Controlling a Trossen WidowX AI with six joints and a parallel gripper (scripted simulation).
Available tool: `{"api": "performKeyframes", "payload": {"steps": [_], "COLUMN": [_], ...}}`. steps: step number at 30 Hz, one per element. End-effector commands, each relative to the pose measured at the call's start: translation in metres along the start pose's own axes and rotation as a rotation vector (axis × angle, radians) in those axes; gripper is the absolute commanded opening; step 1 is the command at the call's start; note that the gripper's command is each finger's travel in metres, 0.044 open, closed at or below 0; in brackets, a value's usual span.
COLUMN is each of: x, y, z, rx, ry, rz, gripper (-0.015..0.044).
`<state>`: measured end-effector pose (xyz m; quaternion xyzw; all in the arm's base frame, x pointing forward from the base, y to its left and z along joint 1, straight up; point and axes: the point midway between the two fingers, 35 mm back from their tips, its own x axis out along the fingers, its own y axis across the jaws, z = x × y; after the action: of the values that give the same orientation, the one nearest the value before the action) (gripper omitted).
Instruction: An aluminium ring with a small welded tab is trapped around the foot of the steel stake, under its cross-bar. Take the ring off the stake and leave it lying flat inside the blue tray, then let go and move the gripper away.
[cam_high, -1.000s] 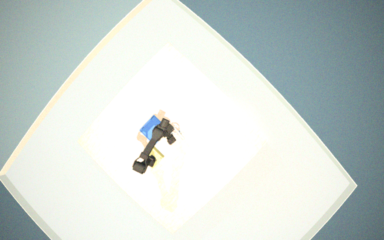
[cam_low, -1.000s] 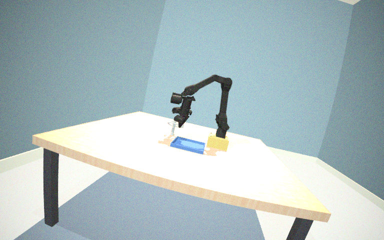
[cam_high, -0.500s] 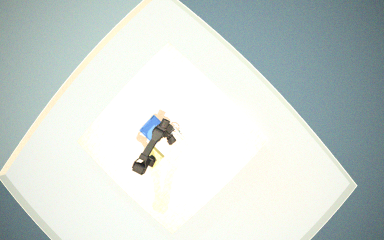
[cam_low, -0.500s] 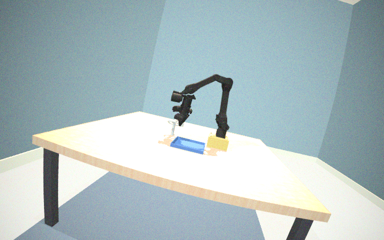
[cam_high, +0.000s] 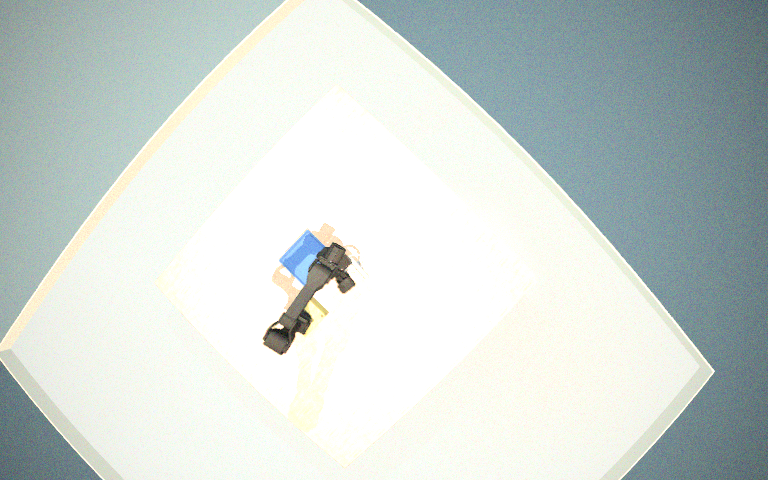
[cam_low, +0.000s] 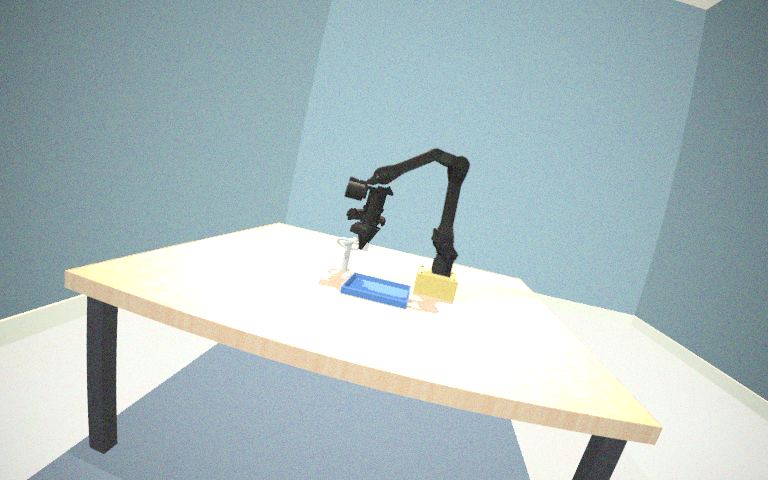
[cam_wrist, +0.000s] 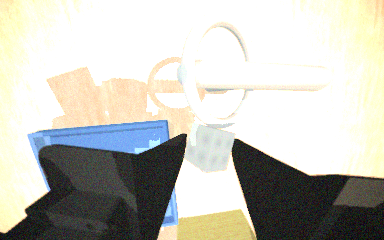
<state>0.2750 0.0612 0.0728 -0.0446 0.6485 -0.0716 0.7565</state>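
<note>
Desk (cam_high: 396, 198) (cam_low: 283, 316) (cam_wrist: 300, 30) washing out in glare | arm (cam_high: 303, 294) (cam_low: 451, 198) covering tray (cam_high: 294, 254) (cam_low: 374, 301) (cam_wrist: 105, 130) corner from above | stake (cam_low: 346, 257) (cam_wrist: 285, 77) standing outside tray's edge | hand (cam_high: 346, 261) (cam_low: 362, 247) (cam_wrist: 208, 140) gripping ring's tab (cam_wrist: 210, 150) | ring (cam_low: 338, 243) (cam_wrist: 243, 42) hanging at stake-top height, threading unclear

A bright worktop (cam_high: 396, 186) (cam_low: 362, 328) in a blue-walled room
The wood-edged worktop stands on dark square legs (cam_low: 102, 373), with a blue-grey shadow (cam_low: 317, 418) beneath it on a pale floor (cam_high: 566, 316) (cam_low: 39, 379). Pale baseboards (cam_high: 498, 135) (cam_low: 589, 305) run along the plain walls (cam_high: 651, 141) (cam_low: 481, 113), and strong light washes out much of the wood.
</note>
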Motion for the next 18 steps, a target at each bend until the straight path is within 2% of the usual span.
{"api": "performKeyframes", "payload": {"steps": [1,18], "x": [0.000,0.006], "y": [-0.005,-0.027], "z": [0.000,0.001], "rx": [0.004,0.020], "ry": [-0.001,0.008], "rz": [0.027,0.170], "gripper": [0.0000,0.0000]}}
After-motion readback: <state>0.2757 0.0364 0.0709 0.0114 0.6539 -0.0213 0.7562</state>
